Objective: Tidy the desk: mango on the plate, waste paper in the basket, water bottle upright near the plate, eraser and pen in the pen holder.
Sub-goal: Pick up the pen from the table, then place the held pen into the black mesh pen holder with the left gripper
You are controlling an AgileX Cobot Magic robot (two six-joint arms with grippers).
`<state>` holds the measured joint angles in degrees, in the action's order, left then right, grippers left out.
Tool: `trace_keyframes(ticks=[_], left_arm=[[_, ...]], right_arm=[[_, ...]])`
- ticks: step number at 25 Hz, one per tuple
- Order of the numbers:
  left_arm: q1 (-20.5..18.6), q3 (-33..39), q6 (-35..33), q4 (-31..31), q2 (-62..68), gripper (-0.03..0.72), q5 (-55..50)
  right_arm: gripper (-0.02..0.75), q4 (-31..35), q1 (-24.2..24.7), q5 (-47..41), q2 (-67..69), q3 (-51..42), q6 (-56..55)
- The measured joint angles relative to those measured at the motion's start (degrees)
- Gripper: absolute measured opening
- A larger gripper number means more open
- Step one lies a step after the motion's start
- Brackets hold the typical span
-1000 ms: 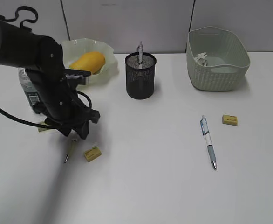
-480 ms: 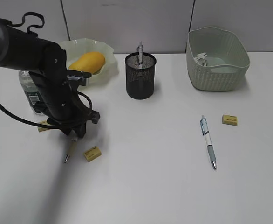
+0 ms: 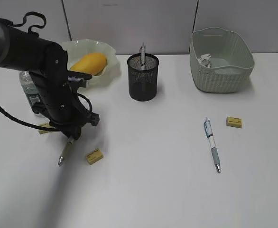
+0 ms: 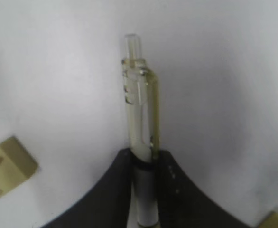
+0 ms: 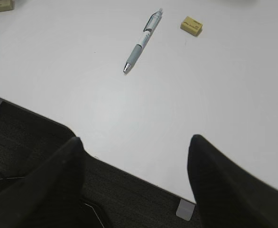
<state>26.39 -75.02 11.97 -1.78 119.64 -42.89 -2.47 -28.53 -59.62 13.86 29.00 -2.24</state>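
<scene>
The left pincer has closed onto the clear, yellowish plastic pen, its jaws now pressed against the barrel. The pen's tip has swung leftward, farther from the small yellow rectangular eraser beside it.

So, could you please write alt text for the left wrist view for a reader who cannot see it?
The left gripper has its two black fingers closed on a clear-barrelled pen, whose clicker end points away from the camera over the white desk. A yellowish eraser lies at the left edge.
</scene>
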Motion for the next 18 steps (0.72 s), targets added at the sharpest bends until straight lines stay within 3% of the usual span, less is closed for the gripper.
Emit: trace_keyframes(ticks=[8, 18], left_arm=[[0.0, -2.7, 0.0, 0.2, 0.9, 0.118, -4.0], [0.0, -14.4, 0.0, 1.2, 0.8, 0.118, -16.4]], right_arm=[[0.533, 0.0, 0.0, 0.0, 0.0, 0.0, 0.0], [0.532, 0.0, 0.0, 0.0, 0.0, 0.0, 0.0]])
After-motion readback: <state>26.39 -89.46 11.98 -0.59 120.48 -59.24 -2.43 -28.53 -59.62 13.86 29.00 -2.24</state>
